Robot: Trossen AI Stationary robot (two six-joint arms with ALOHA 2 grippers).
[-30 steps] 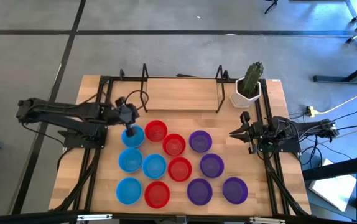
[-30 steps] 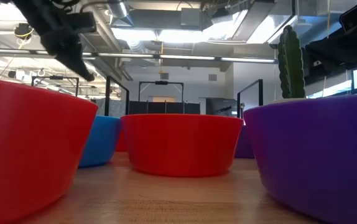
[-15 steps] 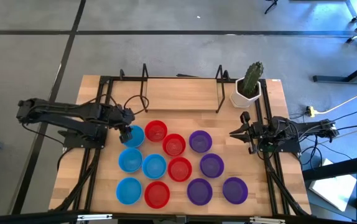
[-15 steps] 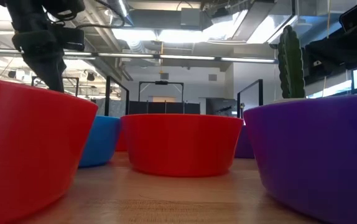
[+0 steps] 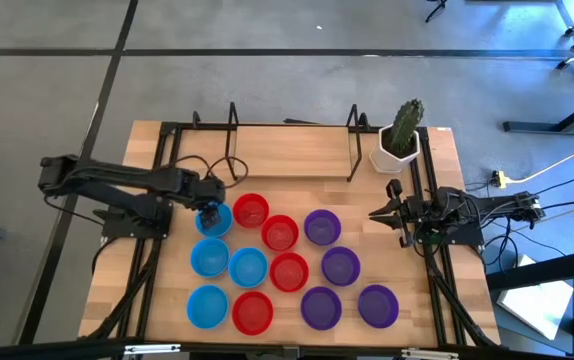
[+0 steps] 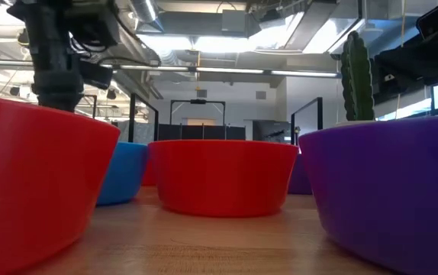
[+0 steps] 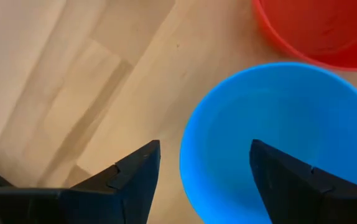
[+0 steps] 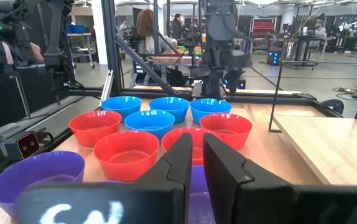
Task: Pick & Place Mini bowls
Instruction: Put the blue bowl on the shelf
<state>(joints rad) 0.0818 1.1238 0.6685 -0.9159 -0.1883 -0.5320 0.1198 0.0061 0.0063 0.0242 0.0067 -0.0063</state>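
Note:
Several mini bowls in blue, red and purple stand in a cluster on the wooden table (image 5: 297,150). My left gripper (image 5: 208,212) is open and points down over the far-left blue bowl (image 5: 217,222). In the left wrist view its fingers (image 7: 204,149) straddle that bowl's near rim (image 7: 188,155), one finger outside and one over the hollow, with gaps on both sides. A red bowl (image 7: 315,31) stands right beside it. My right gripper (image 5: 375,212) is shut and waits at the table's right side, facing the bowls (image 8: 197,146).
A white cactus pot (image 5: 399,150) stands at the far right corner. Black metal rack frames (image 5: 292,135) stand along the far side. Bare wood lies left of the blue bowl (image 7: 73,81). People and equipment show in the room beyond (image 8: 147,25).
My left gripper has come down toward the far-left blue bowl and has turned from a slant to pointing straight down. It now stands low over the bowl's rim. The bowls have stayed in place.

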